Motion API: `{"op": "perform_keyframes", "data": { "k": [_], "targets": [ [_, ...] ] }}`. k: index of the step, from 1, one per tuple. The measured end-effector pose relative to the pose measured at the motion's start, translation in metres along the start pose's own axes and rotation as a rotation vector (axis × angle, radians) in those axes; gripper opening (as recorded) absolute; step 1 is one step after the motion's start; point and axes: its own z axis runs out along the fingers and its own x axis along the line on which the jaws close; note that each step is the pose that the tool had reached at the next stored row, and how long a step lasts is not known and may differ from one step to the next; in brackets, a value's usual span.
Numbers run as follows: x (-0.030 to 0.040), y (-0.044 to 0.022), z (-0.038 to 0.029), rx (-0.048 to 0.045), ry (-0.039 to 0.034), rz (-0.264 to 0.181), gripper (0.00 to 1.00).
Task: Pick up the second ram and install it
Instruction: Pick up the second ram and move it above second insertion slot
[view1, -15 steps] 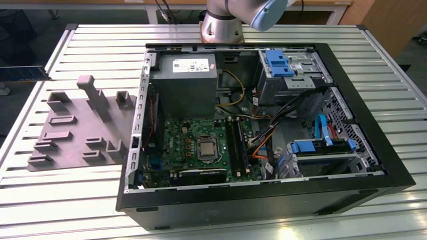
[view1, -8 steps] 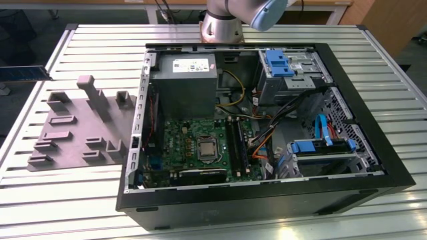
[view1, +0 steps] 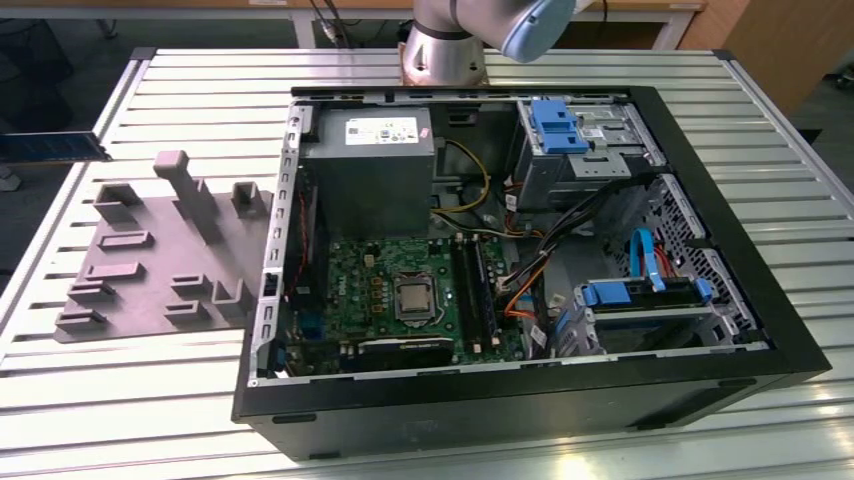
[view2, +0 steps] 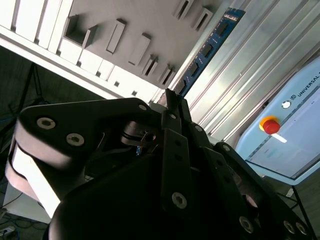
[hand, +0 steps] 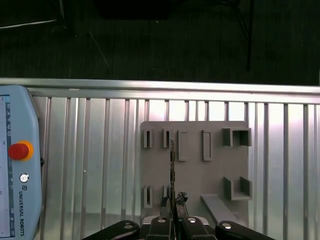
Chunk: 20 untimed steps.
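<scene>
The gripper (hand: 173, 204) pinches the second ram (hand: 172, 165), seen edge-on against the grey holder tray (hand: 192, 185) in the first wrist view; the second wrist view shows its blue face with dark chips, and the exterior view places it at the exterior view's left, well apart from the computer case (view1: 534, 400).

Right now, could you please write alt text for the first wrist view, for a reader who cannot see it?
The gripper holds the second ram, seen edge-on, above a grey fixture plate on the slatted metal table. A pendant with a red button lies apart from the plate.
</scene>
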Motion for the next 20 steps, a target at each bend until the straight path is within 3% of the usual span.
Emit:
{"op": "perform_keyframes", "data": {
  "k": [20],
  "targets": [
    [0.0002,-0.013,-0.0005,-0.0001,0.0,0.0,0.14]
  ]
}}
